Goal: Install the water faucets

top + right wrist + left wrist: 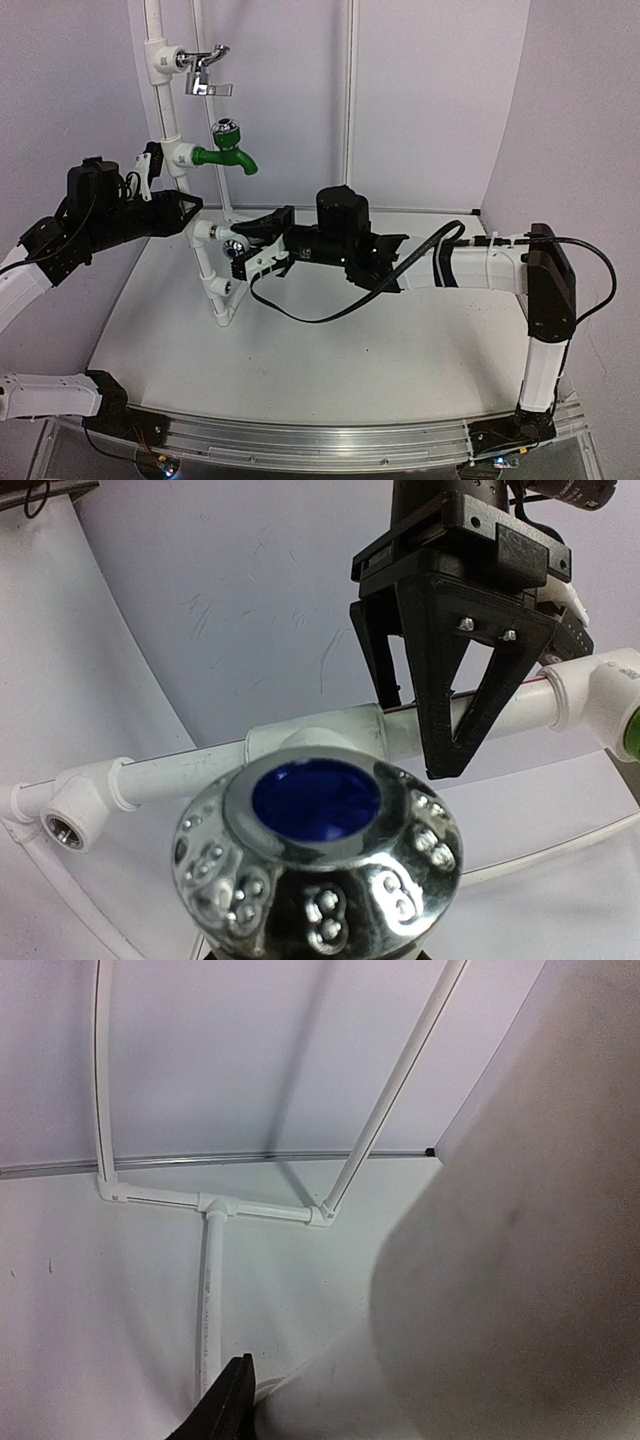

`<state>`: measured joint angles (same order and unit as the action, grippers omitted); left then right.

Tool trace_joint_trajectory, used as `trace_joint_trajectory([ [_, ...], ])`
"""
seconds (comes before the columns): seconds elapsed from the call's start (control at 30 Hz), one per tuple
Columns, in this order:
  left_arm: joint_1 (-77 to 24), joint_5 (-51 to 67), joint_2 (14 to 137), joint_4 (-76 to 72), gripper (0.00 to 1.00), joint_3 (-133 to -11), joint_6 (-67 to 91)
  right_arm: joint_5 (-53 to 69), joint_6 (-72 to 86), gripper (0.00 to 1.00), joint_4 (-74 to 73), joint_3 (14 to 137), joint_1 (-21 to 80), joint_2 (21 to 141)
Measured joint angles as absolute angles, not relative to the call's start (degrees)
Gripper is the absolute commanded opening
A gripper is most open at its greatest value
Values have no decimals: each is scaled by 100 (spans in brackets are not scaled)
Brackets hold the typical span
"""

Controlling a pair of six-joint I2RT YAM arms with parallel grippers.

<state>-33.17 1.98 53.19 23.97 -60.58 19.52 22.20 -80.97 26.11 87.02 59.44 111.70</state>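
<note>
1. Currently my right gripper [243, 253] is closed on the water faucet [315, 880] at the pipe [190, 770] tee. Seen from overhead, my left gripper [415, 725] clamps the pipe at ten o'clock of it.
2. I judge it light, rigid plastic. The chrome knob looks slippery, so hold its embossed rim squarely.
3. Only the right wrist shows the knob's blue cap [315, 800] and an open fitting [63, 825] at nine o'clock.

Soft dim light; glare on chrome knob [318, 880].
</note>
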Motion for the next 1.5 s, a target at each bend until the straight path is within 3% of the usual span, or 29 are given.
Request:
trace_joint_trajectory([
  [1.5,-3257,-166,5137,2338,0,-5910,2242,1418,-7577,0,3964,8547,6279,11616],
])
